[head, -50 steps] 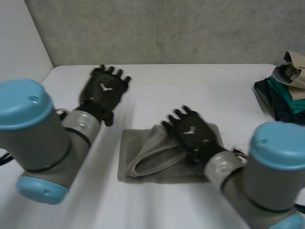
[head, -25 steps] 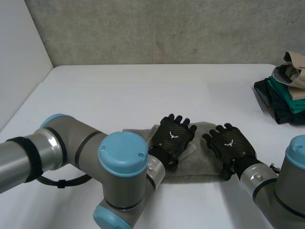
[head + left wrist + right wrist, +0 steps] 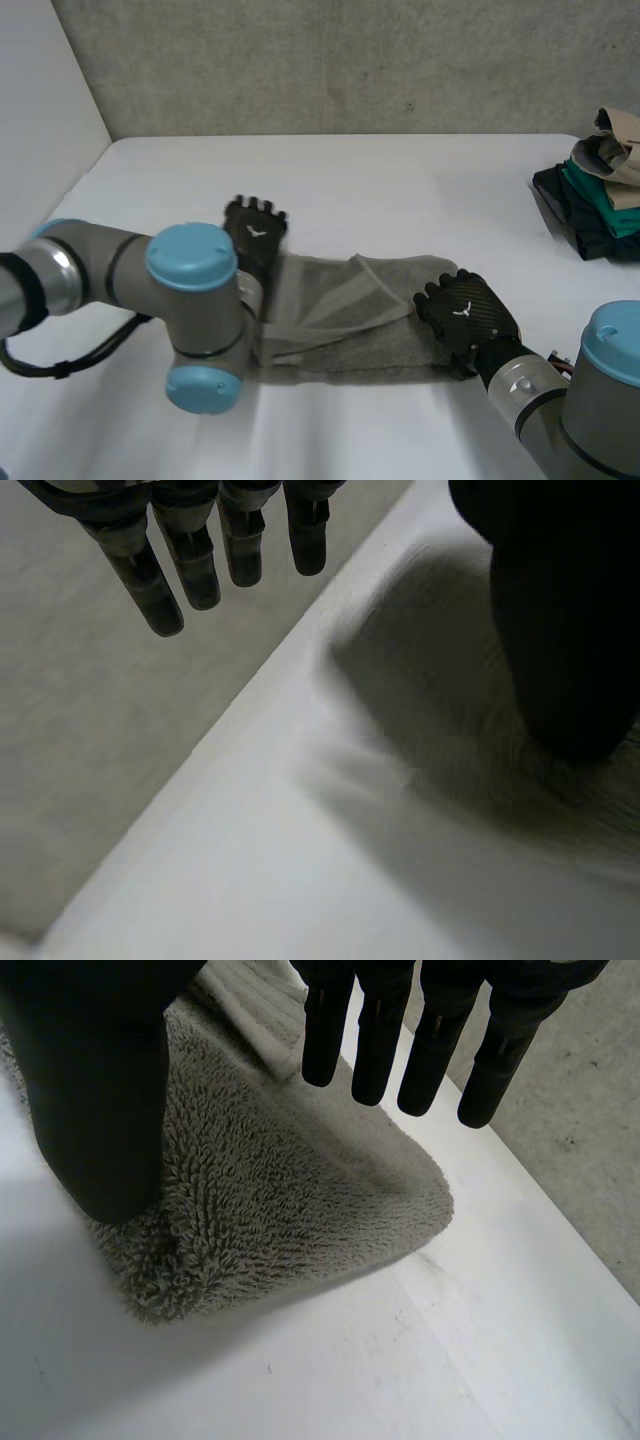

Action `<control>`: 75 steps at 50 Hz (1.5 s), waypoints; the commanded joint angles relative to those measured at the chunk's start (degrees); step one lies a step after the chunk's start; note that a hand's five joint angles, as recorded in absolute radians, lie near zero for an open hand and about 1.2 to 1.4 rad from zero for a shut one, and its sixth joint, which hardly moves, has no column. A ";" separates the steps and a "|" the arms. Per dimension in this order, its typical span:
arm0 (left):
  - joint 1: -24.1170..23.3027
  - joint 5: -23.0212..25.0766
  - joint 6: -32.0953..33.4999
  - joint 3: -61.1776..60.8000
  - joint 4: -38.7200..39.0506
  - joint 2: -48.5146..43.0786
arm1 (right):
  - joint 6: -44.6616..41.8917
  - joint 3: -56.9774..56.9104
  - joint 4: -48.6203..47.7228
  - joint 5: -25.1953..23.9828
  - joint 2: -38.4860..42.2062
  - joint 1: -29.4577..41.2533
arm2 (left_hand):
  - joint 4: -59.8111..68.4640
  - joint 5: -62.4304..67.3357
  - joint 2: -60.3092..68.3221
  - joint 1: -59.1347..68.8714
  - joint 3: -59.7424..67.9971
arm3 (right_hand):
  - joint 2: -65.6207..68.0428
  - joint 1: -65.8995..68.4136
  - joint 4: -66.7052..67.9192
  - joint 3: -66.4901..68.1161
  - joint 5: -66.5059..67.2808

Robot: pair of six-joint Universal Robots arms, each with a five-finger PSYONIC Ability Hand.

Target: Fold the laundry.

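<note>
A grey towel (image 3: 340,312) lies crumpled in a long strip on the white table (image 3: 400,190), with a folded flap across its middle. My left hand (image 3: 255,232) rests at the towel's left end, fingers straight. In the left wrist view its fingers (image 3: 190,570) point out over the table's edge, and the towel (image 3: 460,720) lies under its thumb. My right hand (image 3: 468,312) sits on the towel's right end. Seen from the right wrist, its straight fingers (image 3: 430,1050) hover above a rounded corner of the towel (image 3: 280,1190), with the thumb (image 3: 95,1090) down on the pile.
A stack of folded clothes (image 3: 600,190), dark, green and beige, sits at the table's far right edge. A grey concrete wall (image 3: 330,60) runs behind the table. The table's left edge lies close to my left arm (image 3: 190,300).
My left hand went from off the towel onto its middle, then swept left to its left end, and the towel's folded flap now lies differently. My right hand slid to the right end.
</note>
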 commanded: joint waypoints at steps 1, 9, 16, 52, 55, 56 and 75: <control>0.99 -1.26 5.89 -3.04 0.65 5.21 | -0.09 0.13 0.09 0.14 0.00 -0.63 | 0.59 -0.59 0.48 1.26 0.20 | 5.38 5.33 4.75 5.03 4.36; -7.97 4.27 -5.62 -3.48 0.65 10.76 | -0.09 0.13 0.44 0.32 0.00 -0.81 | 0.59 -0.60 0.48 1.26 0.19 | 5.55 5.50 4.92 5.20 4.53; -11.92 10.07 -8.80 -3.40 0.29 8.13 | -0.09 0.31 0.44 0.49 0.00 -0.54 | 0.76 -0.43 0.65 1.43 0.36 | 5.55 5.50 4.92 5.20 4.53; -1.56 -2.31 -4.23 -12.96 3.11 14.26 | -2.72 0.57 2.28 2.87 -0.87 -0.98 | 0.76 -0.43 0.65 1.43 0.36 | 53.76 53.71 53.14 53.41 52.75; -1.21 -2.14 -4.23 -14.81 3.02 16.64 | -5.88 0.75 4.83 3.92 -1.93 -1.16 | 0.09 -1.10 -0.02 0.76 -0.31 | 53.76 53.71 53.14 53.41 52.75; -0.51 -2.14 -4.23 -16.04 2.93 18.48 | -8.77 0.57 6.84 4.97 -3.15 -1.25 | -0.08 -1.27 -0.19 0.59 -0.48 | 53.76 53.71 53.14 53.41 52.75; 2.92 -1.96 -4.40 -19.74 2.84 25.53 | -24.35 -14.02 -3.25 -3.61 7.09 23.87 | -1.09 -2.28 -1.20 -0.42 -1.49 | 53.76 53.71 53.14 53.41 52.75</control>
